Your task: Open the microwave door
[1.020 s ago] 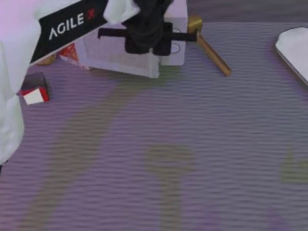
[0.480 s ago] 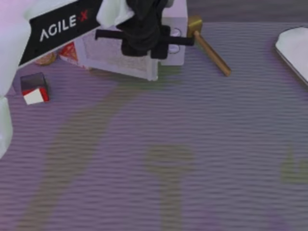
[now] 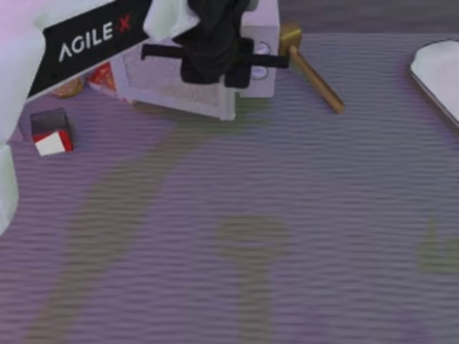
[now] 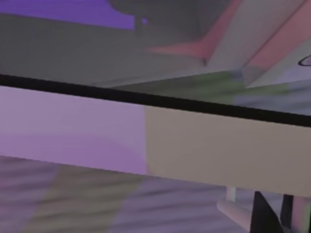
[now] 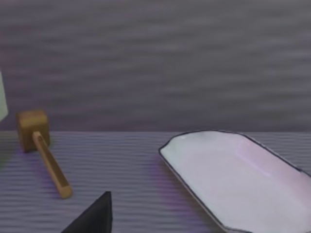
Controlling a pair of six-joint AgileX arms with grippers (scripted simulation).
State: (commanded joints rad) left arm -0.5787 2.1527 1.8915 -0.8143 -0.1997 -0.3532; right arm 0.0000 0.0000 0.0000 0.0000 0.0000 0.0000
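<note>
Left end effector (image 3: 215, 54) hovers over the front of one microwave (image 3: 259, 21) at the surface's (image 3: 287, 215) far edge; whether it grips, I cannot tell. One microwave door (image 3: 176, 84) angles outward. Beside the microwave: one white tray (image 3: 439, 72), one wooden mallet (image 3: 312, 68), one red-white box (image 3: 51, 132).

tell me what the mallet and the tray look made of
Mallet: looks like wood, matte tan-brown on both the block head and the round handle, no shine. Tray: smooth white with a thin dark rim line and a soft sheen, likely glazed ceramic or plastic; the look leaves that open.
</note>
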